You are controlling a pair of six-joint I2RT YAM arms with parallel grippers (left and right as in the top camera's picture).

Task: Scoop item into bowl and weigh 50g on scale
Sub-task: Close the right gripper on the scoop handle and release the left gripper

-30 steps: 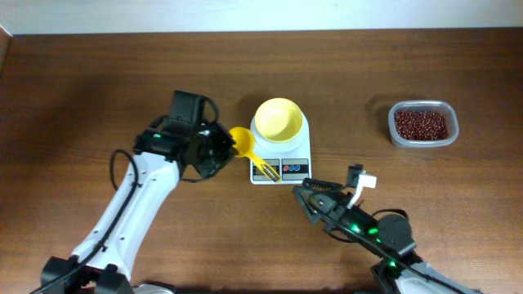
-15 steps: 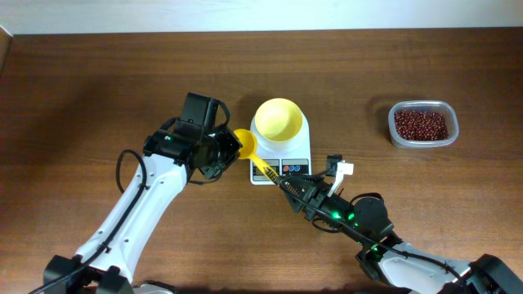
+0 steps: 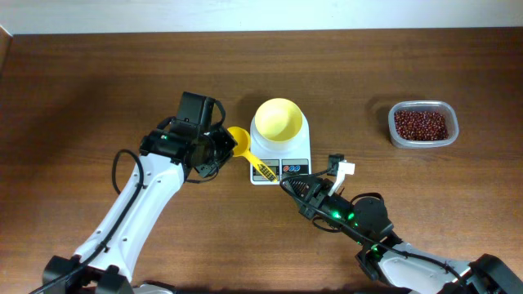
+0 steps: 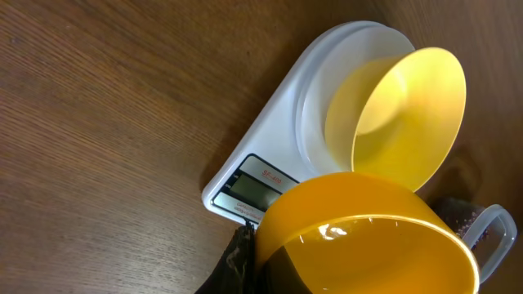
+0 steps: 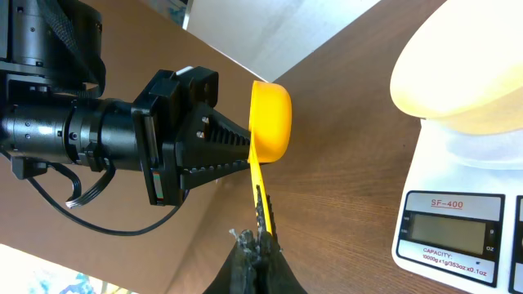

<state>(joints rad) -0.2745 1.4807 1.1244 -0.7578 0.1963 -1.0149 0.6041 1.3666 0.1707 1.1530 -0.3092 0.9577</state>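
Yellow and empty, the plastic handled scoop (image 5: 270, 121) is held from two sides above the brown wooden counter (image 3: 82, 82). Its handle tip is pinched by the right tool (image 5: 260, 243), and the left tool (image 5: 243, 152) appears to be pressed together on the rim of the cup. The small dark red-brown beans (image 3: 421, 123) are seen in the clear rectangular plastic tub (image 3: 391, 124), well apart to the right of the small white square digital scale (image 3: 302, 151). The small round pale yellow plastic bowl (image 3: 279, 119) is set on the scale with nothing in it.

Trouble is most likely at this shared hold. If both arms are moved while both grips are clamped, the scoop could be twisted or wrenched out of one of them. If the rim is let go before the thin pinch at the handle tip is firm, the cup could swing down and be dropped. It could also be knocked against the bowl just beside it, and the bowl nudged off the scale.
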